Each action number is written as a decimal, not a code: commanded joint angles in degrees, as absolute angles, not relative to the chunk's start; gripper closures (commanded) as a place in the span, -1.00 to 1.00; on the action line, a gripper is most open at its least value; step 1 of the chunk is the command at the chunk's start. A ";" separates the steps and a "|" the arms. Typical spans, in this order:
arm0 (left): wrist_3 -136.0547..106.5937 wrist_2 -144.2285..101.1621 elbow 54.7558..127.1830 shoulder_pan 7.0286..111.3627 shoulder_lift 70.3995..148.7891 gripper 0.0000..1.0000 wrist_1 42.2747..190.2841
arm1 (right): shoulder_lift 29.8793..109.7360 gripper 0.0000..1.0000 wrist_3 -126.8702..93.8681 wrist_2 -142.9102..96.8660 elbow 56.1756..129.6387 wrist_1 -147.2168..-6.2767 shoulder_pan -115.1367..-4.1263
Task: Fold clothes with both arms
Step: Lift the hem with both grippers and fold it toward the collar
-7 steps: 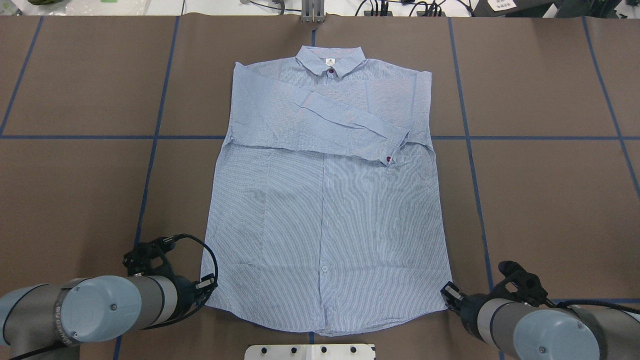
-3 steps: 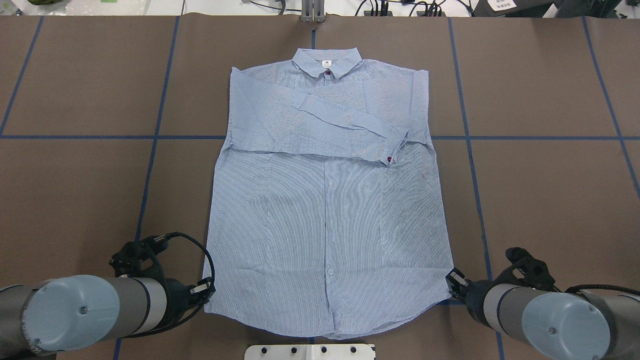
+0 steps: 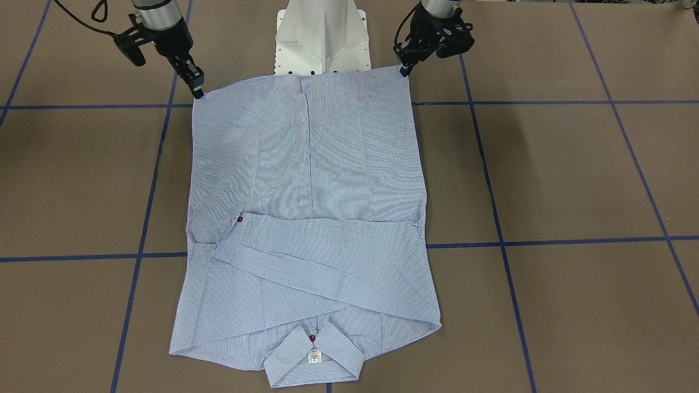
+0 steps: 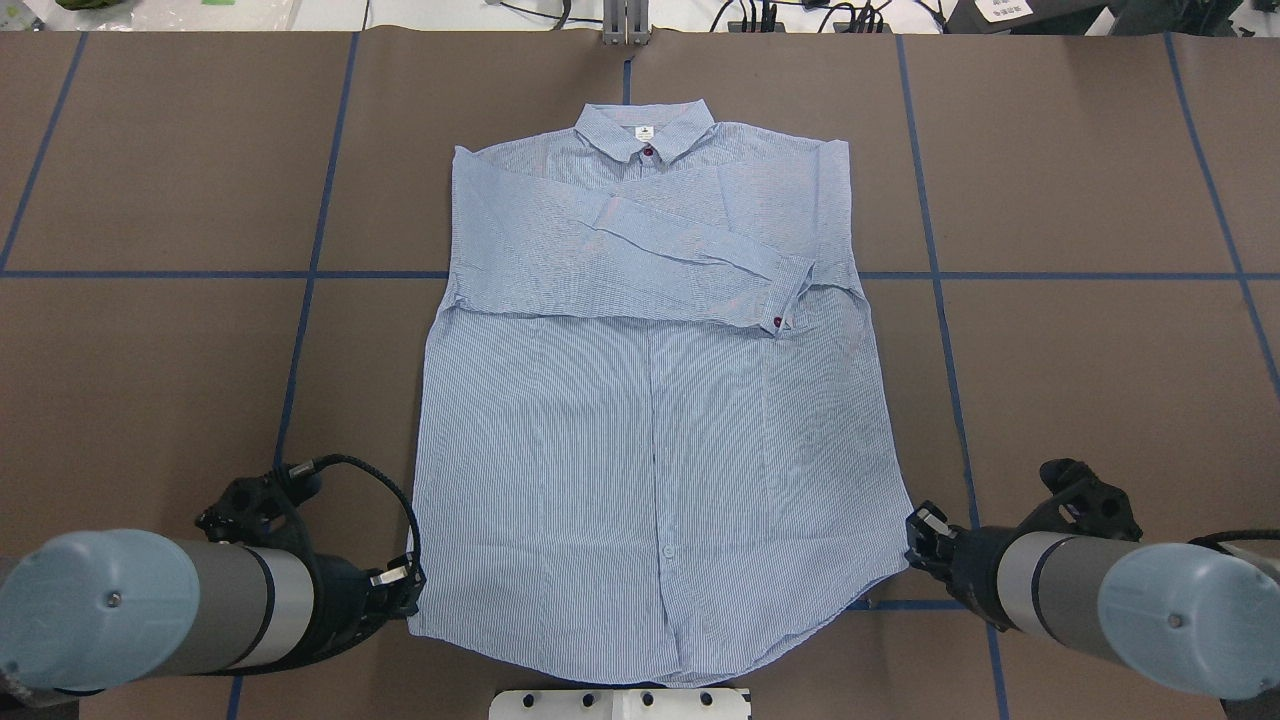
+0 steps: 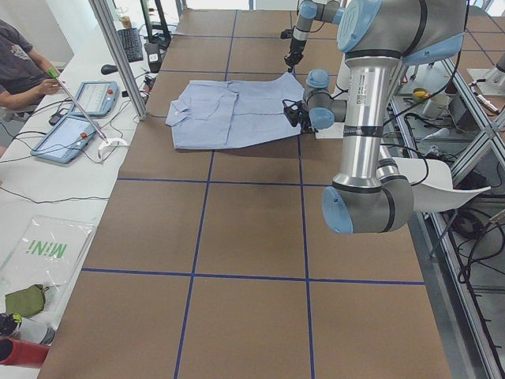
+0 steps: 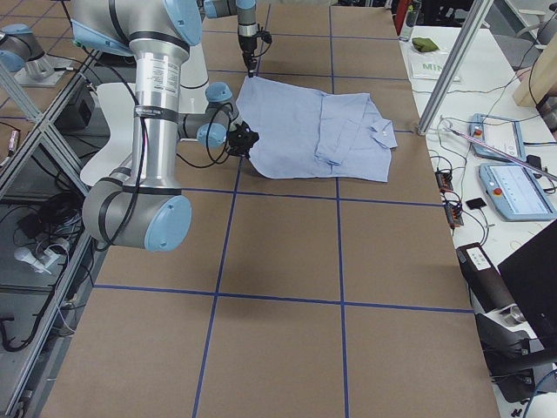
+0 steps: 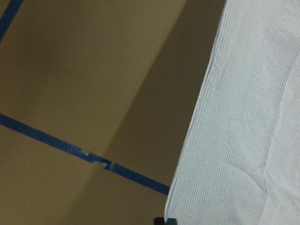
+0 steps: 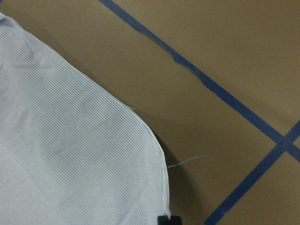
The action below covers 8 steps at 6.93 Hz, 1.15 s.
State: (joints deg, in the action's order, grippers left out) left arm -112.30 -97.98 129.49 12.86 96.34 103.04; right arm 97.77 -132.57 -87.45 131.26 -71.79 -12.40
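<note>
The light blue striped shirt point(image 4: 650, 420) lies front up on the brown table, collar point(image 4: 645, 128) at the far end and both sleeves folded across the chest. My left gripper point(image 4: 405, 588) is shut on the near left hem corner, and my right gripper point(image 4: 918, 530) is shut on the near right hem corner. From the front, the left gripper point(image 3: 404, 68) and right gripper point(image 3: 197, 90) hold those corners raised a little. In the wrist views the hem point(image 7: 197, 140) point(image 8: 140, 126) casts a shadow on the table below it.
The white pedestal base point(image 4: 620, 703) sits just behind the shirt's hem between the arms. Blue tape lines point(image 4: 300, 330) grid the brown table. Beyond the far table edge, a desk holds tablets point(image 5: 79, 118), and a person point(image 5: 16, 63) sits there beside an aluminium post point(image 5: 118, 55).
Both grippers have lifted the hem corners. The right one moved away from the robot. The hem now hangs taut, and the collar end slid slightly left.
</note>
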 commanded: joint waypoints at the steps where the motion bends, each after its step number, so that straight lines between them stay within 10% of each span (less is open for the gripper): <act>1: -112.76 -102.28 130.17 22.02 98.78 1.00 102.75 | 95.64 1.00 -132.63 -90.44 134.37 -71.89 -19.92; 8: -111.98 -114.43 108.16 46.03 117.22 1.00 102.30 | 81.95 1.00 -127.48 -74.81 127.39 -71.98 -28.91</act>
State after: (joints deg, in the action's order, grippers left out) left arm -112.21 -114.20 113.82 42.82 113.80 101.78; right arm 86.04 -130.33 -76.29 130.96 -71.98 -27.93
